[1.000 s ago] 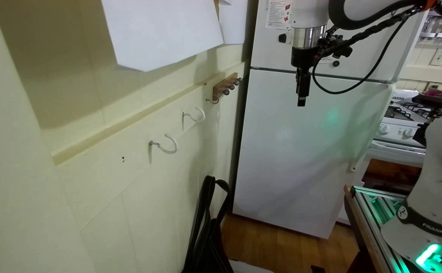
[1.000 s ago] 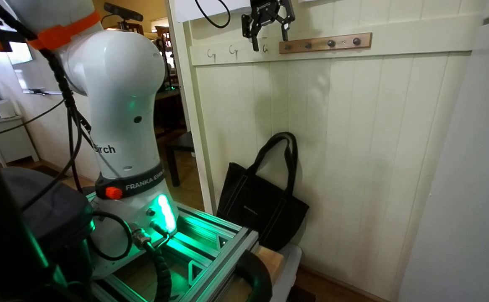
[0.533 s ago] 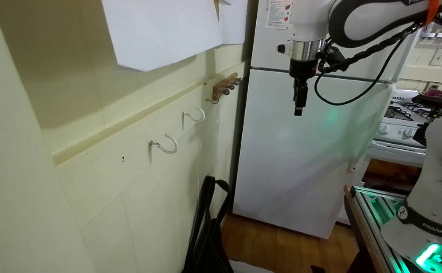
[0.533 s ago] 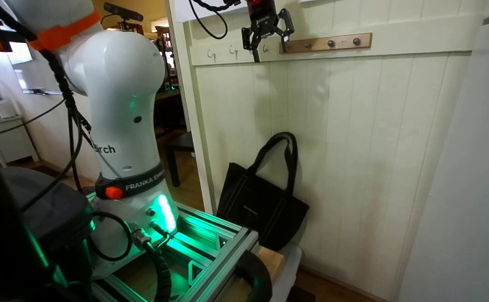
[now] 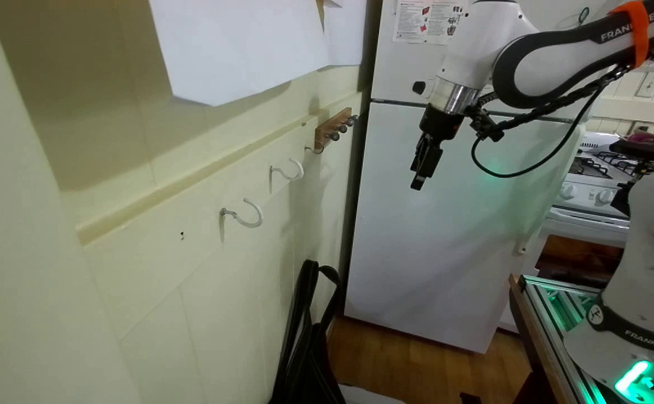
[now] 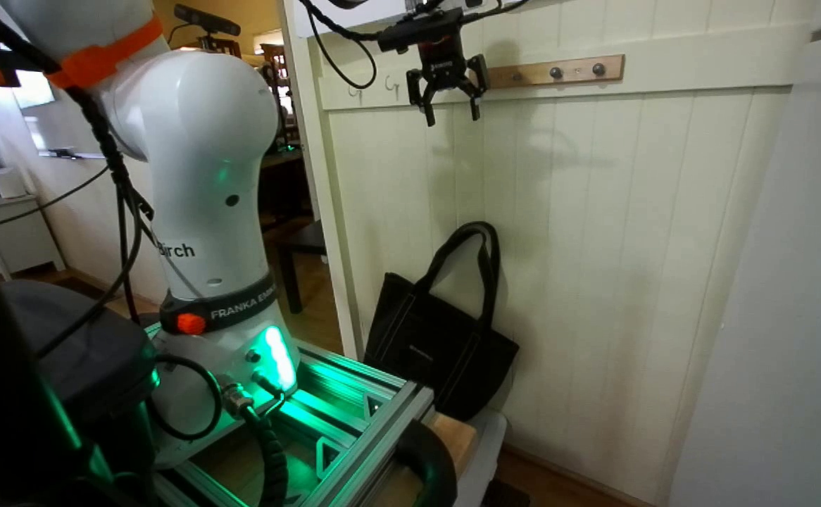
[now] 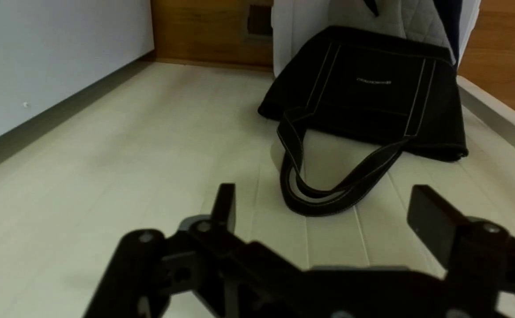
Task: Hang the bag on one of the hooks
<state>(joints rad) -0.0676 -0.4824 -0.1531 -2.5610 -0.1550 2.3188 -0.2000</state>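
Observation:
The black bag [image 6: 439, 345] leans against the cream wall with its two strap handles [image 6: 489, 274] standing up; it also shows in an exterior view [image 5: 307, 370] and in the wrist view [image 7: 368, 84]. The hooks are dark round pegs [image 6: 556, 72] on a brown wooden board [image 6: 576, 72] on the wall rail; the board also shows in an exterior view [image 5: 325, 133]. My gripper [image 6: 453, 118] is open and empty, well above the bag's handles; it also shows in an exterior view [image 5: 417, 182]. In the wrist view, the handles [image 7: 319, 210] appear beyond and between its spread fingertips.
Pale curled wire hooks [image 5: 243, 216] are on the same rail. White sheets [image 5: 243, 50] hang above it. A white fridge [image 5: 433, 235] stands beside the wall. The robot's metal base frame [image 6: 382, 422] and a pale bin [image 6: 489, 458] are by the bag.
My gripper has moved down, and it has tilted so that its fingertips point towards the wall. It stays open. The bag has not moved.

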